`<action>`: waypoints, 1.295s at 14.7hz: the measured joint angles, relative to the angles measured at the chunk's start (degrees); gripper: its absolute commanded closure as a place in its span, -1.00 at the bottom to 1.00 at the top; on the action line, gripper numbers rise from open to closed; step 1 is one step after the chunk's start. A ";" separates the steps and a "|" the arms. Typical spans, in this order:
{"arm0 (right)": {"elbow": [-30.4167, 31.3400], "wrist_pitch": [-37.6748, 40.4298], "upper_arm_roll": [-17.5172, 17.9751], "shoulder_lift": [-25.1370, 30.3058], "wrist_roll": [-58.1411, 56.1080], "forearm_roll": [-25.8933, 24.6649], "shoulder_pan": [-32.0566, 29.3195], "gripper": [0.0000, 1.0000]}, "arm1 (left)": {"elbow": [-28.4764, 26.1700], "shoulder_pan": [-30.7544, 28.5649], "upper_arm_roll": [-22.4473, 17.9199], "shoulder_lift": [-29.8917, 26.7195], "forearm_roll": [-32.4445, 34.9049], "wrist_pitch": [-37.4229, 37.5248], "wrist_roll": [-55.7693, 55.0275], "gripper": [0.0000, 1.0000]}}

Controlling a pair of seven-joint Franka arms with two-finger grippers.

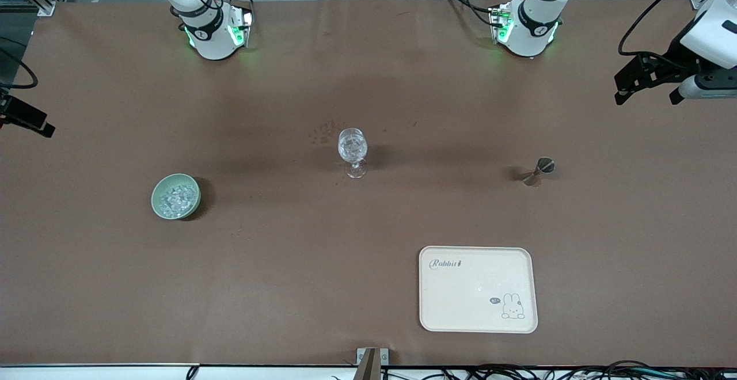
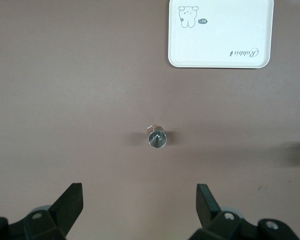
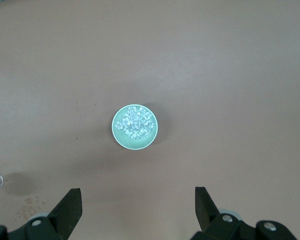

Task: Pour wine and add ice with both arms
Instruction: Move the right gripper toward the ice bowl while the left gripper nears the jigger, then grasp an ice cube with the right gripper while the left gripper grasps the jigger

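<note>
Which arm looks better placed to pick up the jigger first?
Left. The left gripper hangs open above the table with the jigger between its fingers' line of approach. The right gripper, also open, is over the bowl of ice at the right arm's end.

I read only "Rabbit" in script on the cream tray (image 1: 478, 316), lower right of the front frame, above its drawn bunny.

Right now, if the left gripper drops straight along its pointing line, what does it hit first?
Likely the jigger: it stands almost centred ahead of the open left gripper, nothing between. Height above it is unclear.
</note>
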State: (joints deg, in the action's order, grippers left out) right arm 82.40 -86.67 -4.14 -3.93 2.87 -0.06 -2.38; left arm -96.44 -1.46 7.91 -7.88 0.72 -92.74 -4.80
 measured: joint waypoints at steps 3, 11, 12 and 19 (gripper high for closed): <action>0.00 0.00 0.00 0.00 0.00 0.00 0.00 -1.00 | 0.15 -0.11 -0.24 0.04 0.00 0.12 -0.03 -1.00; 0.38 0.00 -0.01 -0.02 -0.02 0.02 0.00 -1.00 | 2.12 -7.54 -1.27 7.68 -0.17 -0.08 0.19 -1.00; 1.30 -0.52 0.04 -0.05 -0.04 0.07 0.02 -1.00 | 2.26 -8.39 -1.31 9.29 -1.08 -0.32 -0.18 -1.00; 18.82 -22.44 0.47 -4.52 -0.17 0.30 0.93 -1.00 | 3.30 -8.77 -1.13 19.90 -6.37 0.20 -18.59 -0.83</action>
State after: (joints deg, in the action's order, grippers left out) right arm 101.22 -109.11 -3.66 -8.45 2.71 0.23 -1.45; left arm -93.14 -10.23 6.78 12.02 -5.65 -92.54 -23.40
